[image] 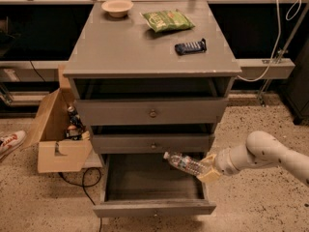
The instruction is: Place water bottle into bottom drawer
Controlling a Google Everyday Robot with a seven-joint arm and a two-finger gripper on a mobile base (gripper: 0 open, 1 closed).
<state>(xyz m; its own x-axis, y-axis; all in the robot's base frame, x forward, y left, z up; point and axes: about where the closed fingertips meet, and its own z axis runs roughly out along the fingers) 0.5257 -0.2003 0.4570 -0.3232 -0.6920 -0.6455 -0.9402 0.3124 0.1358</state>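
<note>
One-armed reach from the right of the bottom drawer [154,208]: clamps the water bottle [186,164] by its base in the gripper [208,168]. Holds it tilted, cap up-left, above the drawer's tray, near its right wall.

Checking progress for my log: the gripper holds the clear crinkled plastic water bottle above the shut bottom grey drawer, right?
Not quite: the camera view shows the bottom grey drawer pulled open, not shut. The gripper does hold the clear crinkled plastic water bottle above it.

Hand [208,168] right of bottom drawer [154,208], water bottle [185,164] in hand, seemingly over drawer's right half, cap leftward
</note>
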